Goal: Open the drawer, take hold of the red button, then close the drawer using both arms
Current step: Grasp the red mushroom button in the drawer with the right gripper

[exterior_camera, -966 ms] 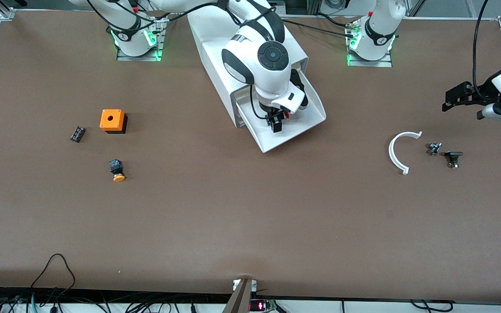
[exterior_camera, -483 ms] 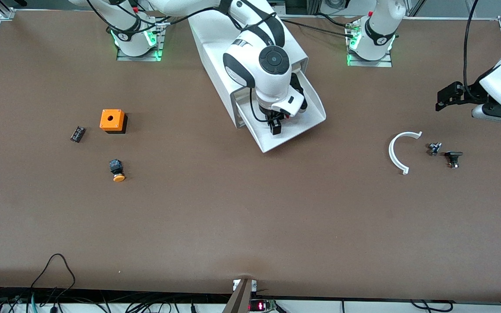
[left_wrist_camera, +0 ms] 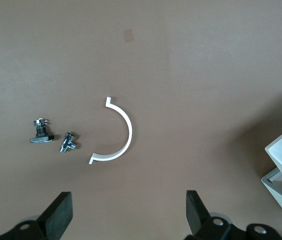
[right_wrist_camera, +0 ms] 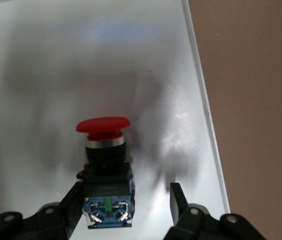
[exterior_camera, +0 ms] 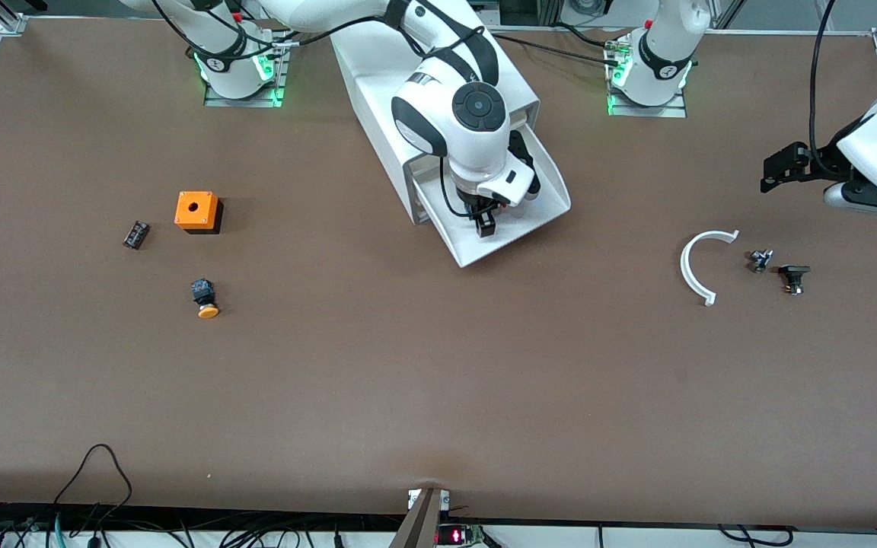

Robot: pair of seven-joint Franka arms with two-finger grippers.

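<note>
While the brown table (exterior_camera: pixel 408 380) takes up nearly the whole front view, the room shows only at its edges: loose black cables (exterior_camera: pixel 96 472) along the six o'clock edge and two green-lit arm bases (exterior_camera: pixel 240 76) along the twelve o'clock edge. Between those bases stands the white cabinet (exterior_camera: pixel 377 84), and the drawer (exterior_camera: pixel 515 236) sticks out of it toward five o'clock, open.

Seen from the drawer on that front-view clock, an orange cube (exterior_camera: pixel 196 209) with a hole sits at nine o'clock toward the right arm's end. A small black part (exterior_camera: pixel 135 234) lies just beside the cube, and a yellow-capped button (exterior_camera: pixel 205 298) lies at six o'clock of it, nearer the camera. At about four o'clock of the drawer, toward the left arm's end, lie a white curved strip (exterior_camera: pixel 693 266), a small metal bolt (exterior_camera: pixel 760 260) and a dark fitting (exterior_camera: pixel 793 277), close together.

The right gripper (exterior_camera: pixel 484 221) reaches down into the drawer. Its wrist view shows the button (right_wrist_camera: pixel 103 125) lying on its side on the white drawer floor, with the fingers (right_wrist_camera: pixel 73 202) on either side of its dark body. One finger is against the body and the other stands clear of it with a visible gap. The jaws are partly spread and do not grip anything.

The left gripper (exterior_camera: pixel 777 167) hangs over bare table at the left arm's end, at one o'clock of the curved strip. Its jaws are spread wide and hold nothing, and the left arm waits.
</note>
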